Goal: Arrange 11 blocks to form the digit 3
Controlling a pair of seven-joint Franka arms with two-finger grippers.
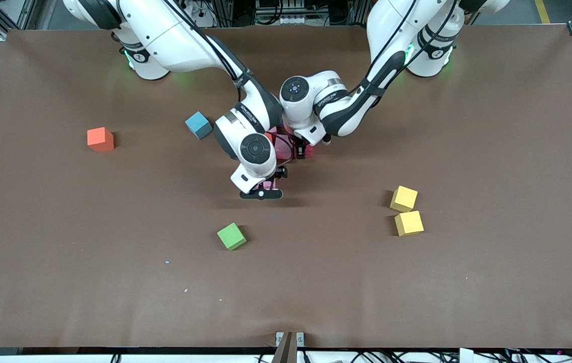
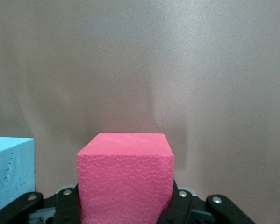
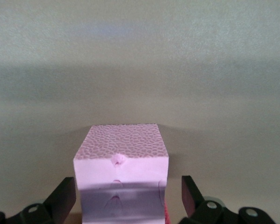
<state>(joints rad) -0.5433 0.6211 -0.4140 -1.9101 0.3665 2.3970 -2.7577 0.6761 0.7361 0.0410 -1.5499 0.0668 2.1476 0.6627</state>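
Across the brown counter both arms reach toward the middle from their bases at twelve o'clock, their wrists crowding together over a cluster of pink and red blocks that is mostly hidden beneath them, so the layout of that cluster cannot be made out. The right gripper sits low at the six o'clock edge of the cluster; its wrist view shows its fingers spread wide on either side of a pale purple block, clear of its faces. The left gripper is down in the cluster near the counter's centre, its fingers clamped narrow on a pink block, with a light blue face just beside it in that wrist view. Among the loose blocks, the two yellow blocks lie close together at about four o'clock from the cluster, toward the left arm's end of the counter. The green cube sits at about seven o'clock from the cluster, nearer the front camera. A light blue block rests at about ten o'clock, just beside the right arm's wrist. The orange block lies alone at nine o'clock, well apart toward the right arm's end.
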